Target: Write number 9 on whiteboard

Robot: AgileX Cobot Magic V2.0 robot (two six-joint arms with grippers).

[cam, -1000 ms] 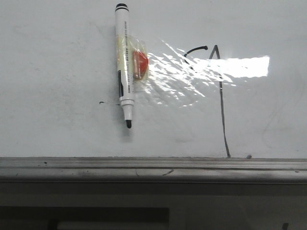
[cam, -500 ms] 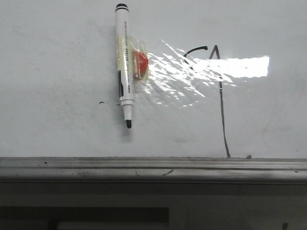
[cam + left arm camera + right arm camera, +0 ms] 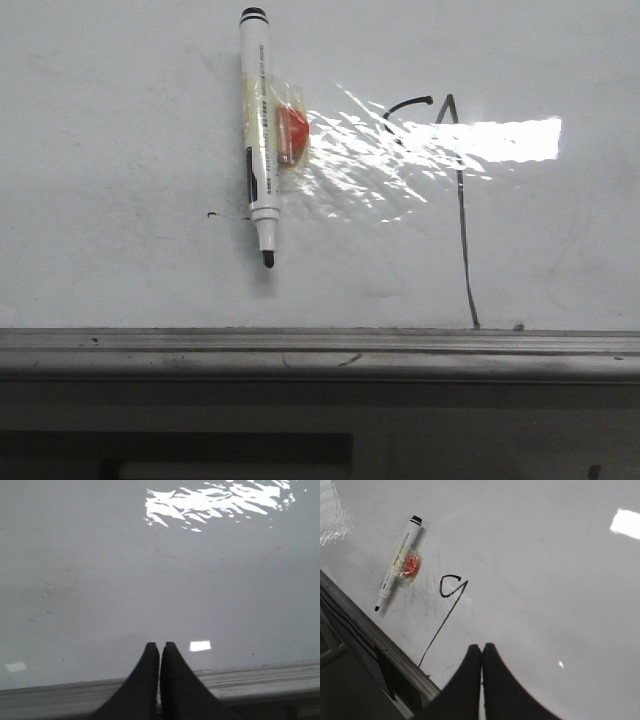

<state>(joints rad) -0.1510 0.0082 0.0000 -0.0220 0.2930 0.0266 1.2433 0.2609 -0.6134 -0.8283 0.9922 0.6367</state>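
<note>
Number 9 is sitting on the whiteboard, toward its right side, tail running down to the grey rail at the near edge. Marker is lying left of it, uncapped, with a red piece under clear tape on the barrel. It is looking light, rigid and slick; the bare barrel near the tip seems the best hold. Ink is probably smearing easily, though glare is hiding part of the stroke. Left claw and right claw are both hovering over the board, tips together, gripping nothing.
</note>
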